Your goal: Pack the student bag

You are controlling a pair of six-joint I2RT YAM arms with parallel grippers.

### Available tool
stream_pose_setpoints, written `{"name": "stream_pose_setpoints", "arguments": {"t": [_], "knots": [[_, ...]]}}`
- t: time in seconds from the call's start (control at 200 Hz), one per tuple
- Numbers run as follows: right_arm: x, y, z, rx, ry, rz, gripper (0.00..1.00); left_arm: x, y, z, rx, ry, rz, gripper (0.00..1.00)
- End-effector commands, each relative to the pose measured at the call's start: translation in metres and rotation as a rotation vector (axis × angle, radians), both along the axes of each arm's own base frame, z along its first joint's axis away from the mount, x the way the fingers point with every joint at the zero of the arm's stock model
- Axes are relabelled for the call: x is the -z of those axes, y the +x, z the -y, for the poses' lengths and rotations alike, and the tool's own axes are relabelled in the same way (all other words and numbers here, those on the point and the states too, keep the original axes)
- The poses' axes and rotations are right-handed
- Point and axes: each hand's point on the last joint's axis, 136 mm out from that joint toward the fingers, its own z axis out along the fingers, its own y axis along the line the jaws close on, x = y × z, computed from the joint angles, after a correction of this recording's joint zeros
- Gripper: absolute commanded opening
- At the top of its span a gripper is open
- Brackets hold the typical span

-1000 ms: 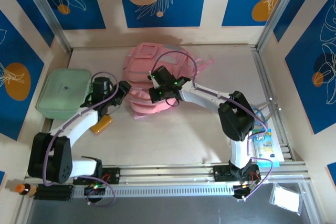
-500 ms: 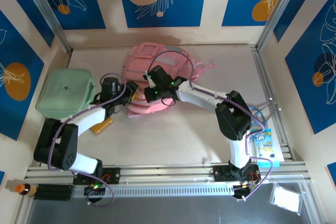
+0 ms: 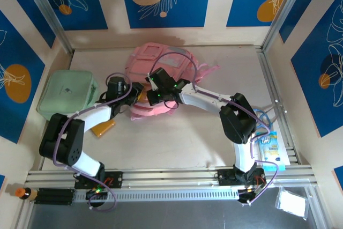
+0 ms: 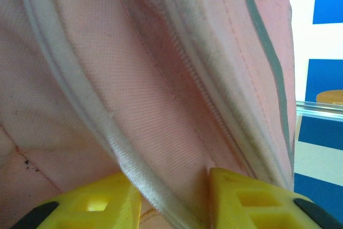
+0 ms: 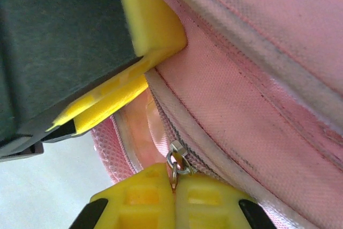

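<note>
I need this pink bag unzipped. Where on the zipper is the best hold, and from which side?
Pinch the small metal zipper pull, which stands clear of the zip track on the student bag, from its free end; the right pincer is shut on it that way.

The student bag (image 3: 161,64) is a big soft pink backpack, lying flat at the back middle of the desk (image 3: 187,138). It's front side up, grey patch toward the far wall, straps trailing right. The near-edge zip is parted a bit, pink lining showing. Its little metal zipper pull (image 5: 176,156) is pinched in the right gripper (image 5: 174,189) jaws, and the left gripper (image 4: 174,199) jaws straddle a white-piped seam.
</note>
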Motion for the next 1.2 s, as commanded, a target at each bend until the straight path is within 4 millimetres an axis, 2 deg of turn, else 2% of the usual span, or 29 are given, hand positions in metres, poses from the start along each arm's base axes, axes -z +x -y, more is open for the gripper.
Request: {"name": "stream_pose_setpoints", "arguments": {"t": [0.0, 0.04, 0.14, 0.195, 0.28, 0.465, 0.715, 0.965, 1.195], "knots": [[-0.011, -0.017, -0.016, -0.077, 0.019, 0.03, 0.0, -0.015, 0.016, 0.008, 0.002, 0.012, 0.052, 0.28], [-0.008, -0.015, -0.012, -0.058, -0.001, 0.036, 0.0, -0.013, 0.017, 0.007, -0.003, 0.015, 0.052, 0.26], [-0.005, -0.007, 0.004, 0.007, -0.058, 0.061, 0.0, -0.013, 0.019, 0.005, -0.014, 0.03, 0.056, 0.12], [-0.001, -0.002, 0.019, 0.071, -0.108, 0.077, 0.0, -0.014, 0.019, 0.004, -0.009, 0.04, 0.061, 0.05], [0.004, 0.005, 0.047, 0.16, -0.18, 0.112, 0.0, -0.018, 0.019, 0.006, 0.016, 0.069, 0.072, 0.0], [0.014, 0.007, 0.095, 0.257, -0.275, 0.133, 0.0, -0.022, 0.017, 0.006, 0.045, 0.102, 0.082, 0.0], [0.01, 0.016, 0.134, 0.275, -0.309, 0.164, 0.0, -0.023, 0.014, 0.009, 0.099, 0.133, 0.075, 0.0], [0.005, 0.025, 0.148, 0.154, -0.243, 0.108, 0.0, -0.017, 0.006, 0.003, 0.16, 0.2, 0.046, 0.0], [0.003, 0.041, 0.169, 0.172, -0.263, 0.079, 0.0, -0.015, 0.0, -0.007, 0.185, 0.236, 0.035, 0.0]]}}
